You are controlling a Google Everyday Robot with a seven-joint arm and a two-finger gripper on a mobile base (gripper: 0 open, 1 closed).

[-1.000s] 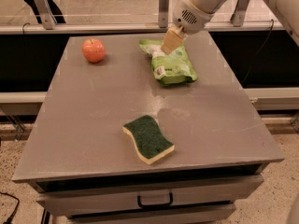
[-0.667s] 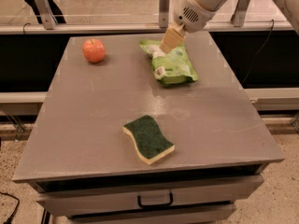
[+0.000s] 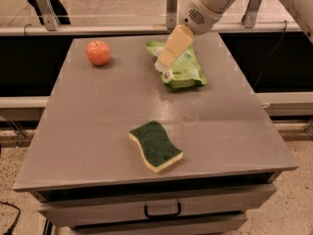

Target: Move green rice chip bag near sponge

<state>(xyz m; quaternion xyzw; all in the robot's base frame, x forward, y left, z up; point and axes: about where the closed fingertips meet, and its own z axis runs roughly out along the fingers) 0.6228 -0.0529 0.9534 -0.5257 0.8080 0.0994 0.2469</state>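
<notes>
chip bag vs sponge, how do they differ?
The green rice chip bag is light, crinkly foil; the sponge is dark green over yellow foam. Bag lies far, with the tool at its left edge; sponge lies near, alone. Both rest flat on the table.

Grey table (image 3: pixel 98 131) fills the centre, its drawer (image 3: pixel 98 214) with a dark handle (image 3: pixel 162 210) at 6 o'clock. Speckled floor (image 3: pixel 298 199) at 4 and 8 o'clock, black cable (image 3: pixel 10 217) at 7. Pale rail (image 3: pixel 98 29) with metal brackets (image 3: pixel 43 1) across 12 o'clock. Gripper (image 3: pixel 164 65) at 12 o'clock over the table's far end.
</notes>
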